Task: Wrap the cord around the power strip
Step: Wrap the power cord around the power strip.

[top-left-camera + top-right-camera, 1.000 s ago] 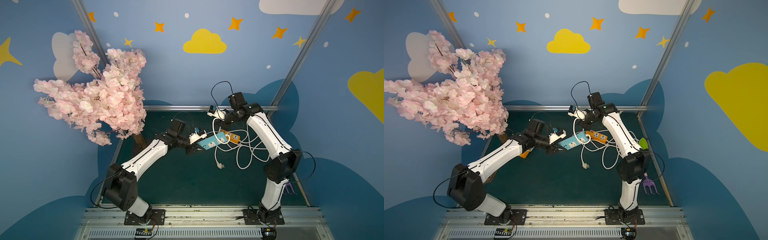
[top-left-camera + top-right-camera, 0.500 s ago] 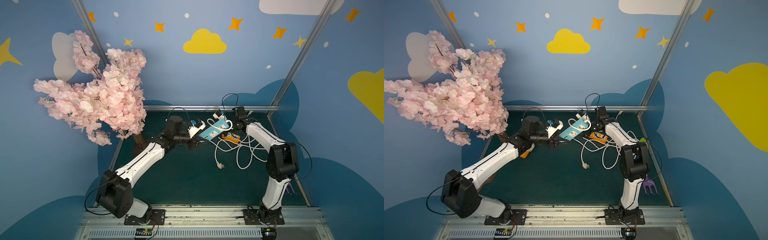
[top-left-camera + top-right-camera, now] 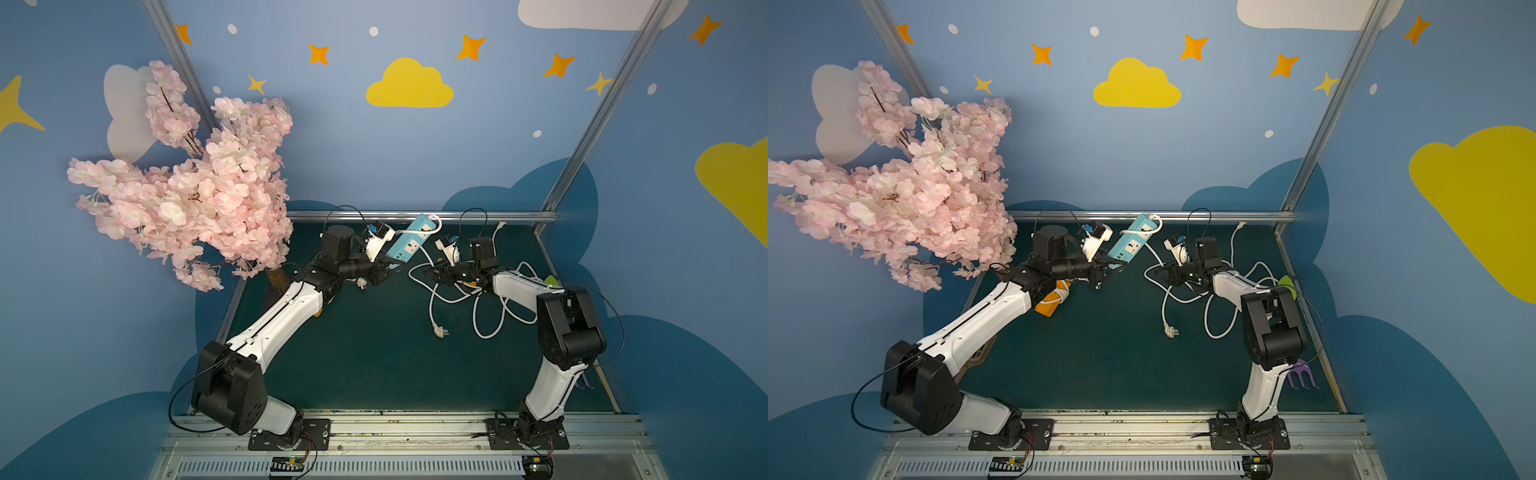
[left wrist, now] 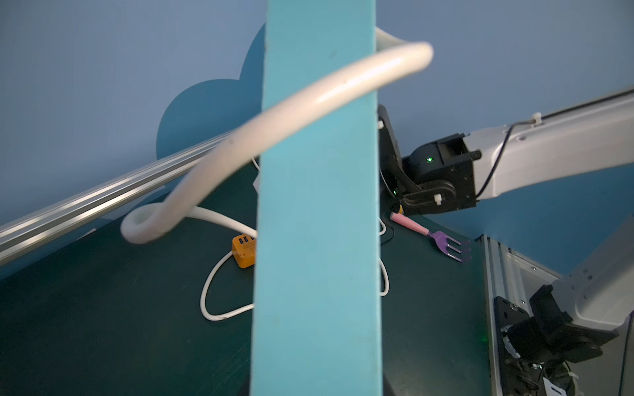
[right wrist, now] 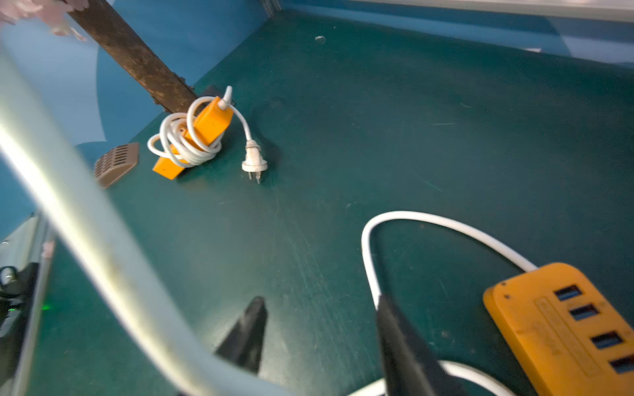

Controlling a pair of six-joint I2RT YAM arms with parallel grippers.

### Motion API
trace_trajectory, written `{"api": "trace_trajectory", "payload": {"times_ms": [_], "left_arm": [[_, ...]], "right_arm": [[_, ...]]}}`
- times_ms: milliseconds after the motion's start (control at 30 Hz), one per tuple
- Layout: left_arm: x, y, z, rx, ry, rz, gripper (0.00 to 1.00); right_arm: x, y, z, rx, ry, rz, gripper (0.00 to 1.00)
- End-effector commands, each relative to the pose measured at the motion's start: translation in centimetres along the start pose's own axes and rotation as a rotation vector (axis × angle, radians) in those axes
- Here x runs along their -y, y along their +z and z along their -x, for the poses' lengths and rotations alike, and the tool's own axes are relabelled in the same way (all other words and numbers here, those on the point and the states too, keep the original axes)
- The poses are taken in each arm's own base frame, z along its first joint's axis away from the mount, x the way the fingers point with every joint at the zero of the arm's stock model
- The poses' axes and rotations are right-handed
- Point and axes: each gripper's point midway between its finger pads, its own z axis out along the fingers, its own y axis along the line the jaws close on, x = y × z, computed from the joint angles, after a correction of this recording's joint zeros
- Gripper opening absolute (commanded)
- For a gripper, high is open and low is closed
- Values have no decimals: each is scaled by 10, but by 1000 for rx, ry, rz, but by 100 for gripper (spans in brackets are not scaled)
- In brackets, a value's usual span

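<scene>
Blue strip (image 3: 409,241) in L jaws, grip hidden; R jaws apart, prob. off cord (image 4: 308,97).

Pink blossom tree (image 3: 187,195) overhanging the far left corner of the green tabletop (image 3: 374,361); brown slotted block (image 5: 116,164) beside its trunk (image 5: 137,58); purple fork (image 4: 450,245) lying near the right edge.

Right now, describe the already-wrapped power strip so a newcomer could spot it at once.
Find the pink blossom tree and follow its brown trunk down to the green table. At its foot lies an orange power strip. Unlike the other orange strip near the right arm, white cord is coiled around its middle, plug resting beside it.
</scene>
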Motion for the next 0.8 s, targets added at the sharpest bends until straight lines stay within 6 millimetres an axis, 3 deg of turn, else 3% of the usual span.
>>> {"api": "trace_trajectory", "payload": {"times_ms": [0,67,133,233,300,400,467,600,767], "left_arm": [[-13,-12,40,91,14,58,3],[-23,-13,41,76,2,83,2],[-36,-18,41,60,-10,123,2],[-69,-30,42,35,-41,250,2],[-99,-40,37,-14,-73,381,2],[-136,-43,9,-201,-40,545,2],[-152,-40,-21,-355,10,607,2],[-155,-34,-68,-541,44,610,3],[-125,-25,-109,-653,66,501,2]], "right_arm": [[4,0,13,74,-18,-71,26],[2,0,7,68,-30,-107,10],[3,-4,0,58,-33,-158,2],[0,-12,-9,39,-65,-253,0],[-13,-14,-18,-12,-169,-315,0],[-42,-17,-20,-91,-396,-409,0],[-60,-24,-11,-134,-549,-466,0],[-89,-42,19,-160,-715,-529,0],[-111,-69,74,-89,-884,-614,0]]}}
